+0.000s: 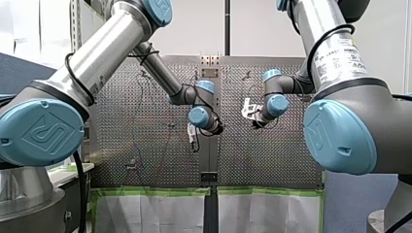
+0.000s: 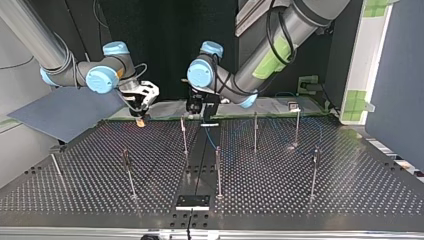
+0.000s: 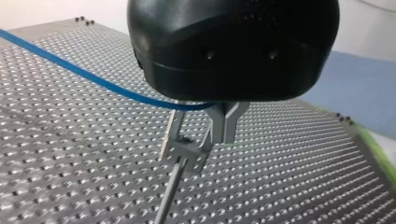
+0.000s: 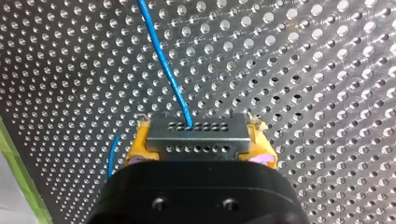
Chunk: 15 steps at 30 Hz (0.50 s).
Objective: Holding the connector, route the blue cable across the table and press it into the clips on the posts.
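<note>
1. My right pincer [image 4: 200, 140] is closed on the connector [image 4: 187, 144], a grey block with rows of small holes. It is clamped between the yellow pads [image 4: 135, 149].
2. The blue cable [image 4: 166, 70] leaves the connector's front face and runs away from it over the perforated table [image 4: 317, 70]. A second short stretch of blue shows beside one pad.
3. My left pincer [image 3: 194, 140] has its metal fingers [image 3: 224, 123] closed together, with no gap between their tips.
4. In the left wrist view the blue cable comes in above the table and passes under the pincer's black body to the roots of those fingers. I cannot tell whether it touches them.
5. Just below the fingertips stands a post [image 3: 168, 196] with a clip [image 3: 189, 156] on its top. The cable runs above the clip, not in it.
6. In the top view my right pincer hangs over the table's far edge at the view's left. My left pincer is near the middle, apart from it, with other posts [image 2: 218, 172] standing nearer the camera.
</note>
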Each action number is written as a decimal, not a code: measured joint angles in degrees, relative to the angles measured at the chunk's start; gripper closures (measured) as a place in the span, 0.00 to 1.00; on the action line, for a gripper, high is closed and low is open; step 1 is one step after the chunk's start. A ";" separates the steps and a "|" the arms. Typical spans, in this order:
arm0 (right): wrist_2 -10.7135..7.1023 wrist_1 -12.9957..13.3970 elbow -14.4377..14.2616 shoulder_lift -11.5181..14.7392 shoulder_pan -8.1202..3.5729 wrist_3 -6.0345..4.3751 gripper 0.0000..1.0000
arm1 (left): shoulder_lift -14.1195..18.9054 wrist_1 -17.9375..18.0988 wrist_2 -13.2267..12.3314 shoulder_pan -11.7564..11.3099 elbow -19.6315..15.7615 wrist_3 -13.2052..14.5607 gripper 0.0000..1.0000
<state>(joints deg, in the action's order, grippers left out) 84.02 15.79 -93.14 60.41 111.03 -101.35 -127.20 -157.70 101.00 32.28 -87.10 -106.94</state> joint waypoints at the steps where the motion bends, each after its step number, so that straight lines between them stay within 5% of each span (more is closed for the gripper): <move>1: 0.00 0.12 0.01 -0.01 -0.06 -0.08 1.00 | -0.03 0.22 0.04 -0.14 -0.01 -0.04 1.00; 15: -0.01 0.97 0.00 -0.20 -0.85 -0.27 1.00 | -2.88 0.82 -0.71 -2.76 2.29 0.33 1.00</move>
<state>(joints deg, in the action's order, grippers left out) 84.02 16.76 -93.14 60.21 110.19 -101.62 -130.08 -156.88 100.29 29.51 -84.81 -106.62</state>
